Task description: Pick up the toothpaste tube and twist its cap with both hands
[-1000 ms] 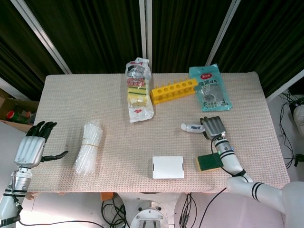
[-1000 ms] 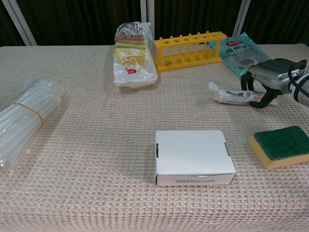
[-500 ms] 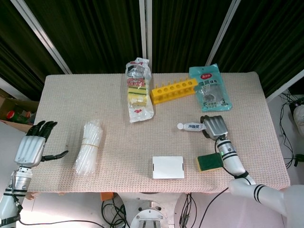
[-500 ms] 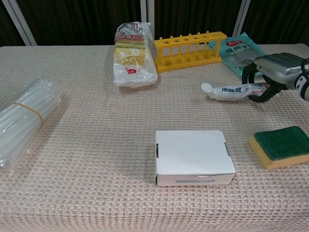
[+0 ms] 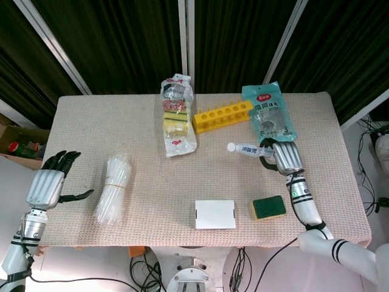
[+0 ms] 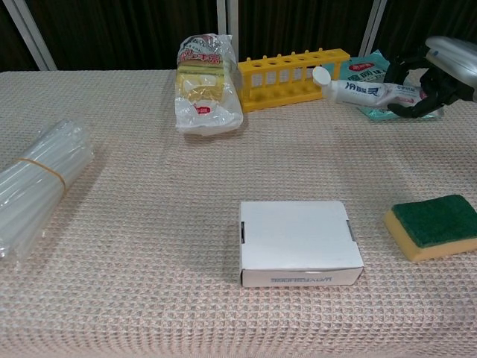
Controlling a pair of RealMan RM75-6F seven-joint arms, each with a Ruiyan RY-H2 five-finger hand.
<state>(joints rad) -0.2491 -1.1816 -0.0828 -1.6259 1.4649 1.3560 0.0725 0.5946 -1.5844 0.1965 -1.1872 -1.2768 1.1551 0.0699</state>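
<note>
Head view shows one table [image 5: 91, 121] with a woven cloth, and on it one of each of these, largest first. One teal packet [image 5: 268, 112] lies just beyond your right hand [image 5: 287, 157]. One clear bag of sponges [image 5: 177, 115] sits well to that hand's left, at the far side. One bundle of clear plastic sleeves [image 5: 112, 188], banded in the middle, lies near your left hand [image 5: 48, 185]. One yellow rack [image 5: 222, 115] rests between the bag and the teal packet. One white box [image 5: 215, 214] lies at the near edge, nearer you than your right hand and to its left. One green and yellow sponge [image 5: 268, 207] lies just nearer you than that hand.

One toothpaste tube [image 5: 250, 148] is in your right hand, fingers curled around its tail end, lifted off the cloth. It lies roughly level, its white cap [image 5: 231, 146] pointing left, away from the palm. In the chest view the tube [image 6: 365, 92] hangs in front of the rack's right end and the teal packet.

Your left hand hovers off the table's left edge, fingers spread apart, holding nothing and touching nothing.
</note>
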